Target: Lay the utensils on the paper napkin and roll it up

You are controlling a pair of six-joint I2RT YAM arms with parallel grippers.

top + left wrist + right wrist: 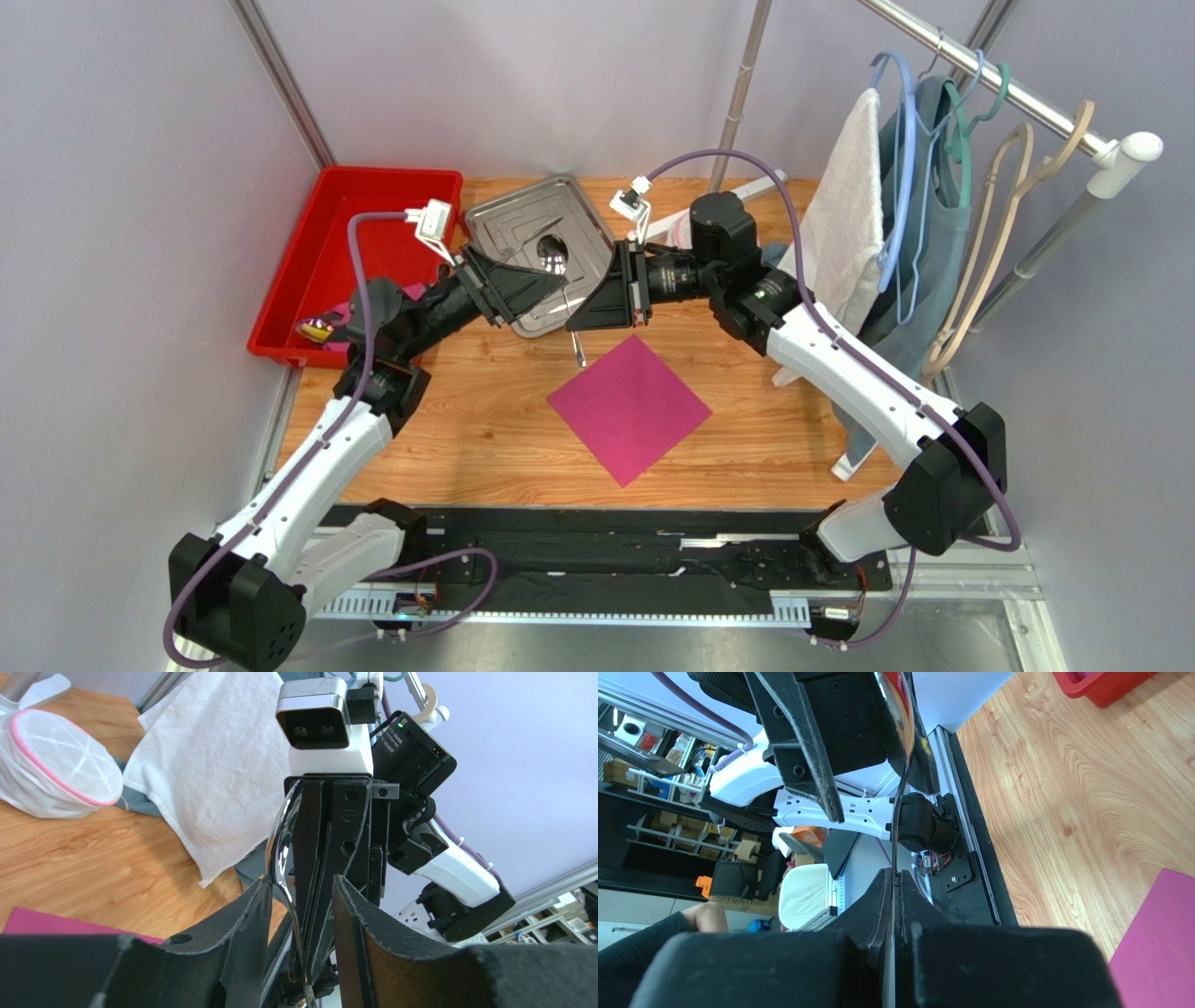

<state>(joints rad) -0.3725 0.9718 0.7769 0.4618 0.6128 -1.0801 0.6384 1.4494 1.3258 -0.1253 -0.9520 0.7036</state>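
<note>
Top view: the left hand (pixel 554 291) and right hand (pixel 578 311) meet tip to tip over the steel tray's (pixel 512 224) near edge. The pink paper napkin (pixel 629 408) lies flat on the worktop (pixel 463 434) just nearside of them.

Left wrist view: the left hand's fingers (pixel 249 931) stand spread, with a spoon (pixel 279 850) passing between them.

Right wrist view: the right hand's fingers (pixel 878 903) are pressed together on the spoon's thin handle.
</note>
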